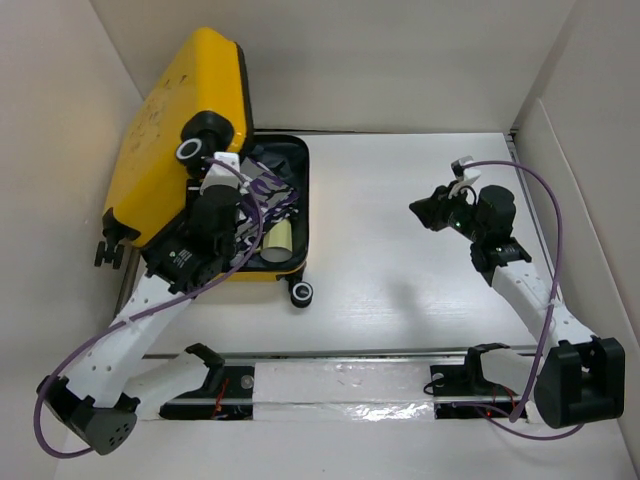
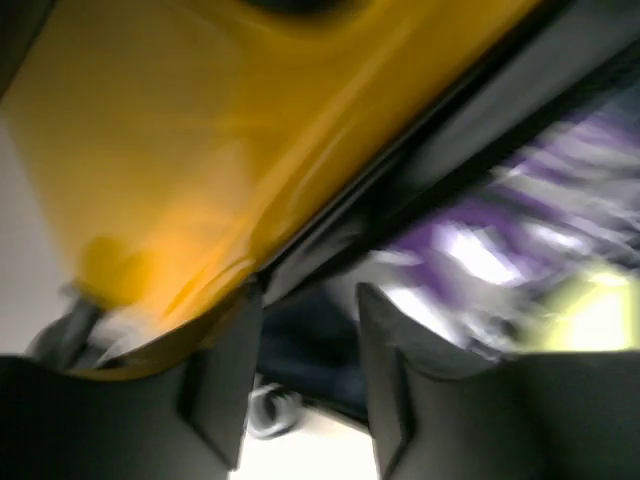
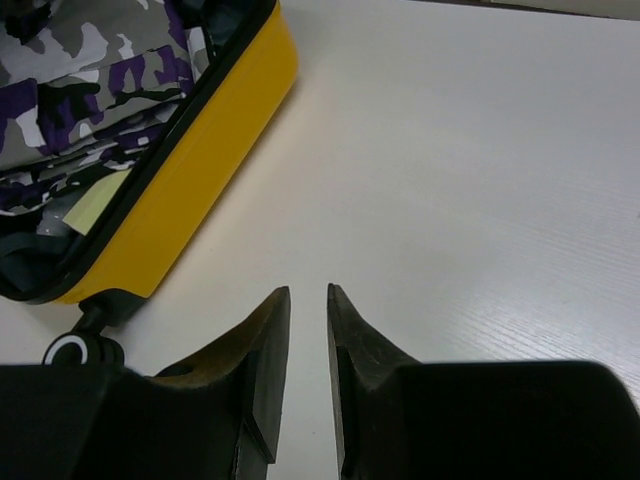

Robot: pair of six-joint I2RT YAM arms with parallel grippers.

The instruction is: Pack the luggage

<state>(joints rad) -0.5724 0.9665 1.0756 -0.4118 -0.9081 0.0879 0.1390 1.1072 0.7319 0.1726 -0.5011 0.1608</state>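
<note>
Luggage [image 1: 190, 150] sat open at table's [image 1: 400, 200] far left, lid raised, camo cloth [image 1: 265, 195] inside; left gripper [image 2: 305, 340], jaws apart, at lid edge could slip or trap cloth; right gripper [image 3: 308, 330], jaws narrowly apart, empty, hung well apart.

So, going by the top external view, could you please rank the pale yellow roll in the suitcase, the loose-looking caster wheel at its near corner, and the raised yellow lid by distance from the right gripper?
1. The caster wheel, on the table to the left of the right gripper.
2. The pale yellow roll, inside the open luggage, slightly farther left.
3. The raised yellow lid, far left against the wall.
</note>
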